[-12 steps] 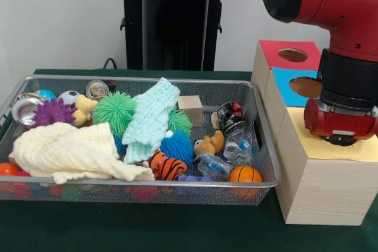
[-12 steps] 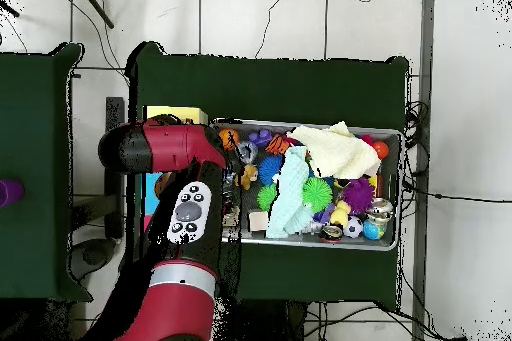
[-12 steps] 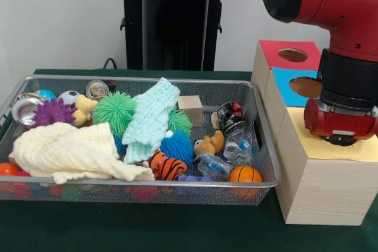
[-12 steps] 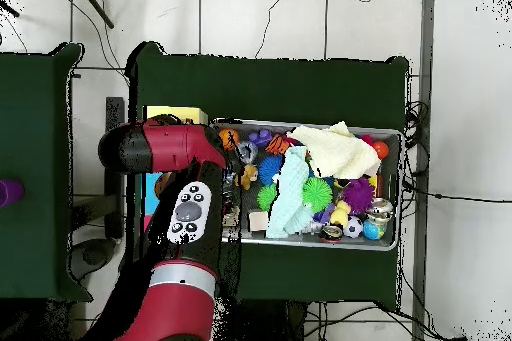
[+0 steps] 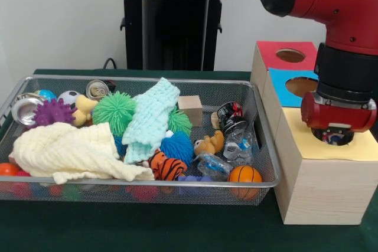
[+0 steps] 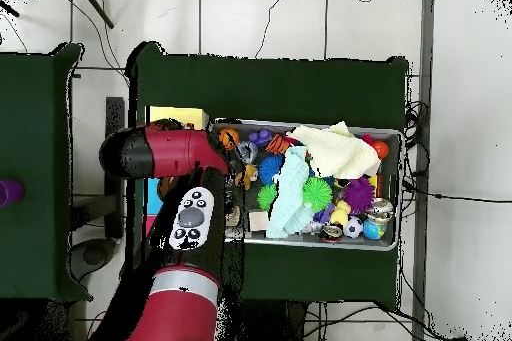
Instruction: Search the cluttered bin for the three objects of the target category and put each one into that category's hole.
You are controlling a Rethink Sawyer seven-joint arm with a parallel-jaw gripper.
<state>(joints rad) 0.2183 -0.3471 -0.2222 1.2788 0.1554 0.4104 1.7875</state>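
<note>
My gripper [image 5: 335, 137] hangs low over the yellow top [image 5: 361, 149] of the wooden box, right at that section's hole, and the red wrist hides what it holds. The red section's hole [image 5: 290, 55] and the blue section's hole [image 5: 301, 87] lie behind it. The wire bin [image 5: 147, 182] to the left holds a yellow cloth [image 5: 65, 151], a mint cloth [image 5: 150, 119], spiky balls [image 5: 113, 110], cans [image 5: 230, 116], a tiger toy [image 5: 166, 166] and a small basketball [image 5: 244, 174]. In the overhead view the arm [image 6: 165, 152] covers the gripper and most of the box.
The wooden box [image 5: 322, 190] stands tight against the bin's right wall. A black pedestal [image 5: 174, 22] rises behind the bin. A crushed clear bottle [image 5: 239, 146] and a wooden block [image 5: 191, 109] lie near the bin's box side. Green cloth [image 5: 147, 228] covers the table.
The arm has shifted slightly down and to the left in the front view, uncovering more of the blue section's hole. The bin's contents have not moved.
</note>
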